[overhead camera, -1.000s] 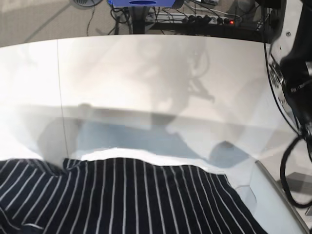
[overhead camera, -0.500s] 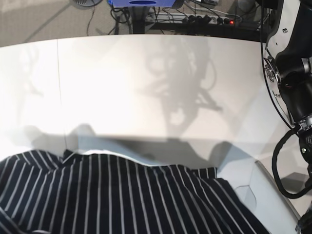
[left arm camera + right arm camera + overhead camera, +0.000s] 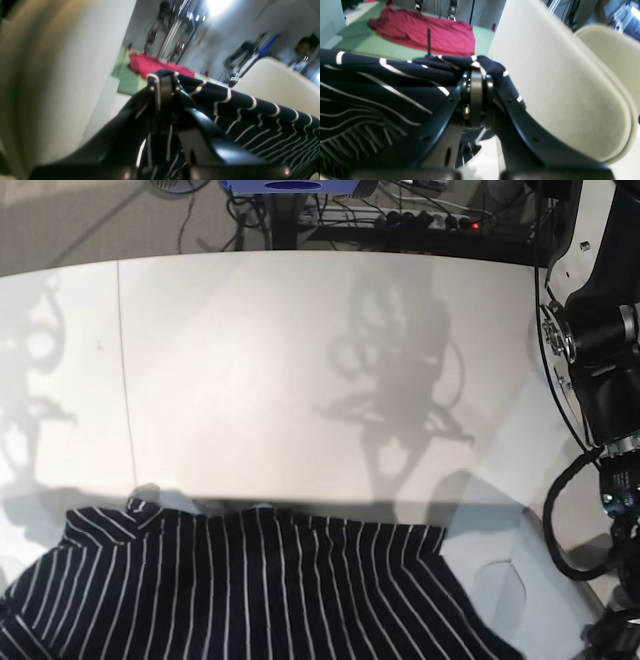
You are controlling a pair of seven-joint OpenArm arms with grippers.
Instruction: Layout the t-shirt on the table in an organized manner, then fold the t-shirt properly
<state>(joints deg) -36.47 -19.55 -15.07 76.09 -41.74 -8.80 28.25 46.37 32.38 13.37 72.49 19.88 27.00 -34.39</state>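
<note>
The t-shirt [image 3: 250, 590], dark navy with thin white stripes, fills the bottom of the base view, its upper edge lying across the near part of the white table [image 3: 300, 360]. In the left wrist view my left gripper [image 3: 163, 82] is shut on a bunched edge of the t-shirt [image 3: 250, 112], which stretches off to the right. My right gripper [image 3: 476, 77] pinches another bunch of the t-shirt [image 3: 370, 82], with the cloth running to the left. Neither gripper's fingers show in the base view. Both hold the fabric above the table [image 3: 545, 87].
A thin dark seam [image 3: 125, 380] crosses the tabletop on the left. The left arm's body [image 3: 600, 350] and its cable stand at the right edge. Cables and a power strip [image 3: 430, 220] lie beyond the far edge. A red cloth [image 3: 425, 35] lies on a green surface.
The shirt's upper edge has shifted and its left corner has drawn in from the picture's edge. Both arms' shadows have grown sharper and reach farther across the table. The arm on the right shows more.
</note>
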